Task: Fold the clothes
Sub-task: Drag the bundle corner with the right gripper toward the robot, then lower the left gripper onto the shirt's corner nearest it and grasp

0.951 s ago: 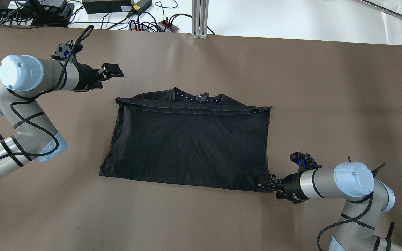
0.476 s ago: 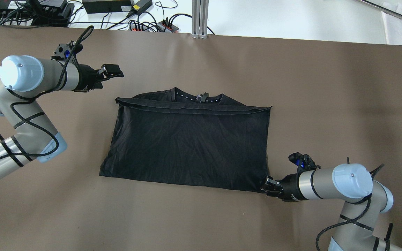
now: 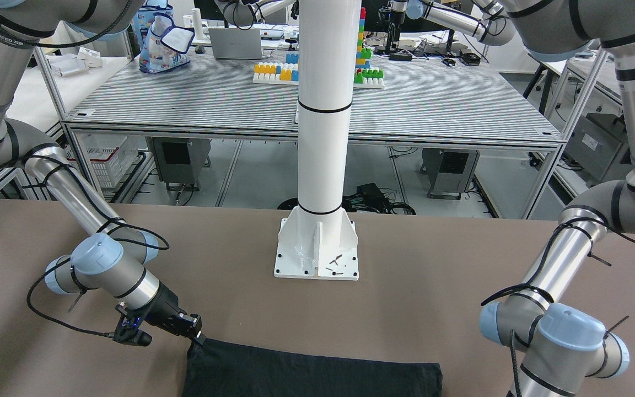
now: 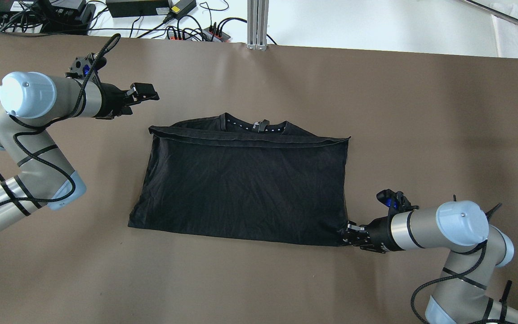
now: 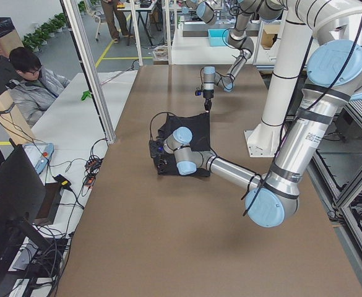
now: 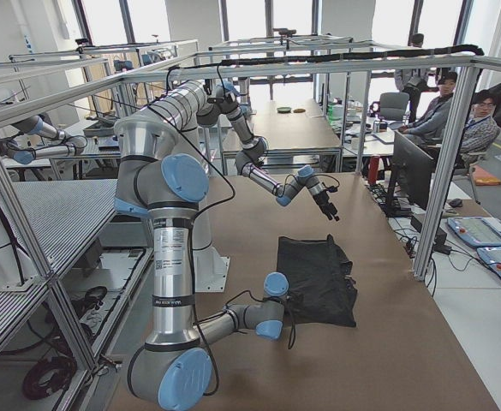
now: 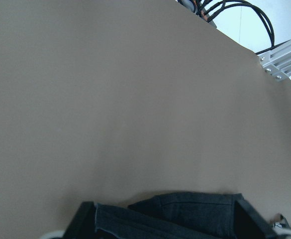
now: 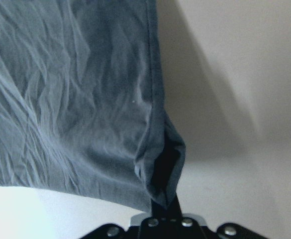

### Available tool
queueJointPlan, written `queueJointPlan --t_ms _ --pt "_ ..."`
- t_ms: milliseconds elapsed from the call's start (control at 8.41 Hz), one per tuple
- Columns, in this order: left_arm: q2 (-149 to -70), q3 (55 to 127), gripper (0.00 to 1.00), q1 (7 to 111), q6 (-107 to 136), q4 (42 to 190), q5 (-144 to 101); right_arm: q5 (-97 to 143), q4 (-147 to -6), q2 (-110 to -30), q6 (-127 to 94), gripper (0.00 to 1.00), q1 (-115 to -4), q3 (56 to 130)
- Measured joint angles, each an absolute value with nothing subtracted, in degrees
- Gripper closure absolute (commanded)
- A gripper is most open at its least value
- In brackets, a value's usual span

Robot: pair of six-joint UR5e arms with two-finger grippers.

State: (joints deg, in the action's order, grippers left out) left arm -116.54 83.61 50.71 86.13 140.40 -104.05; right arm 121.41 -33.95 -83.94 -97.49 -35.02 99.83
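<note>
Brown table (image 4: 421, 112), flat, creased black garment (image 4: 245, 193)

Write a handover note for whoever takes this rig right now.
Right gripper: shut on the shirt's near right corner.
Left gripper: open, above bare table off the far left corner, touching nothing.
Shirt lies flat mid-table, folded once, collar at far edge.
Left to do: likely a short drag of that corner, then release.

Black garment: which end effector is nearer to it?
Right. The right end effector grips the black garment at its near right corner; the left end effector hovers apart, off the far left corner.
</note>
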Motion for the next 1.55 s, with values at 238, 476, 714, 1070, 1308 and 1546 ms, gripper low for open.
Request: queueJointPlan --t_ms 238,476,714,1070,1308,1546 --pt "-116.4 83.7 0.00 50.7 86.1 140.4 -103.9 122.2 -34.1 -85.7 -98.4 1.00 -31.3 104.1" --pt "-116.2 83.7 0.00 50.7 86.1 140.5 -103.9 121.7 -34.1 -86.4 -99.2 1.00 -24.4 108.2" --pt "-115.9 84.0 0.00 50.8 86.1 140.7 -103.7 120.3 -34.0 -86.4 -99.8 0.99 -18.4 111.0" --pt "-115.9 84.5 0.00 50.8 86.1 140.8 -103.6 115.3 -34.1 -85.7 -100.3 0.06 -12.0 113.3" --pt "-115.8 84.9 0.00 50.8 86.1 140.7 -103.8 114.3 -34.2 -85.9 -100.5 0.06 -12.1 113.6" --pt "-114.2 87.4 0.00 50.4 86.3 140.5 -104.3 114.2 -34.9 -86.3 -100.3 0.06 -15.7 113.4"
